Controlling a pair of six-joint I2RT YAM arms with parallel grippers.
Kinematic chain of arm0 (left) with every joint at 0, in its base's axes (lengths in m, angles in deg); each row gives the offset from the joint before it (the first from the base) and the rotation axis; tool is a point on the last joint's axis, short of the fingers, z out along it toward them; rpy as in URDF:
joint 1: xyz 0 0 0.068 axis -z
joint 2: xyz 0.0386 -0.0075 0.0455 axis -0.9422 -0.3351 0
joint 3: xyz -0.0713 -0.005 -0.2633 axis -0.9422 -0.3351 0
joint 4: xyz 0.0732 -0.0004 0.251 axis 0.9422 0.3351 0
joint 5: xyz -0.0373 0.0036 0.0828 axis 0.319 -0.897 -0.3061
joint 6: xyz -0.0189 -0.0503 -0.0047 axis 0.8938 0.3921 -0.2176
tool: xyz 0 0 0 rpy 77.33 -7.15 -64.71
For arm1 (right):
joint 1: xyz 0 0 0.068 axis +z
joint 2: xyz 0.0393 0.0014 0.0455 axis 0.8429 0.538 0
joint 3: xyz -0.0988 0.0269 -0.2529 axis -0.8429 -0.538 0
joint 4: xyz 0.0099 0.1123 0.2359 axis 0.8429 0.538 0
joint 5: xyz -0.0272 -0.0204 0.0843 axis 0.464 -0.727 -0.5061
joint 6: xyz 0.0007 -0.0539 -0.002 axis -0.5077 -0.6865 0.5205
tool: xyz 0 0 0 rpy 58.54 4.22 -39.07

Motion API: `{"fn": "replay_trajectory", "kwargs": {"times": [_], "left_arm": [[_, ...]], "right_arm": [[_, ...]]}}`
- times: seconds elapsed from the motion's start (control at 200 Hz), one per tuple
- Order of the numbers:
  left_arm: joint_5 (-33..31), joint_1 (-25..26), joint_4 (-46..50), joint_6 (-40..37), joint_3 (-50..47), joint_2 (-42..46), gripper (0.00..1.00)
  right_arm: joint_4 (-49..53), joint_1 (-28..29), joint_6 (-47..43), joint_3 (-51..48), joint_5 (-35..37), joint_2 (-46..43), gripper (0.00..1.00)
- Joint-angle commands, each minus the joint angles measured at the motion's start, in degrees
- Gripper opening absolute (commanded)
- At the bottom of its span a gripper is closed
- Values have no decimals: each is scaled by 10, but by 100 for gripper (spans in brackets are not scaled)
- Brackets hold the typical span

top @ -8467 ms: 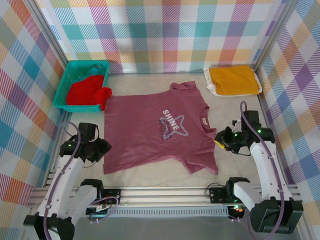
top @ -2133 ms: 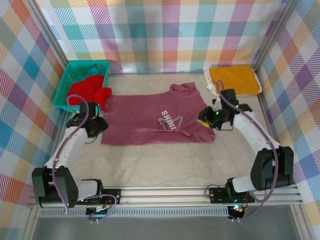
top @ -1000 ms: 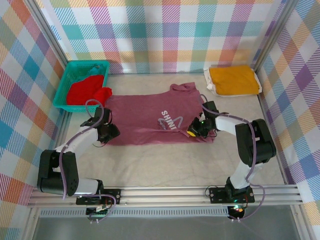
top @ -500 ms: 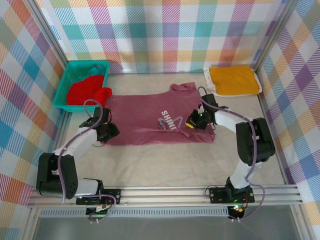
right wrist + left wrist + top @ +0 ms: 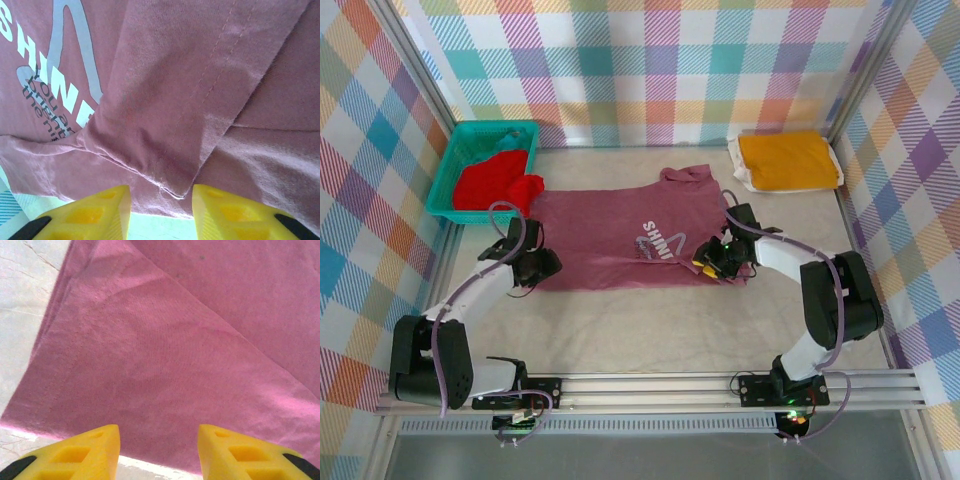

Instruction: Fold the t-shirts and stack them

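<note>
Two changes matter. The maroon t-shirt [image 5: 620, 245], spread flat some seconds ago, now lies mid-desk with its near half folded back toward the chest print. The right end effector [image 5: 708, 268], pinched together a second ago, has parted its fingers and let the cloth go at the shirt's near right corner. The left end effector [image 5: 542, 266] hangs with fingers apart, gripping nothing, over the near left corner.

I judge the first fold done. Narrowing folds and stacking by the yellow t-shirt [image 5: 788, 160] at the far right corner remain. The red t-shirt [image 5: 495, 186] waits in the basket [image 5: 485, 135] at the far left corner.

The overhead view gives that layout. The right wrist view adds the sleeve hem doubled over and puckered beside the lettering, and the left wrist view adds a smooth diagonal crease.
</note>
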Motion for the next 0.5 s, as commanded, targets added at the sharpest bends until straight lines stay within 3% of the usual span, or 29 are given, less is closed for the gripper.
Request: {"fn": "replay_trajectory", "kwargs": {"times": [0.0,0.495], "left_arm": [[4,6,9,-7,0,-5,45],[-4,10,-5,-12,-7,4,46]], "right_arm": [[-8,4,11,-6,-6,10,40],[-66,15,27,16,-6,62,32]]}}
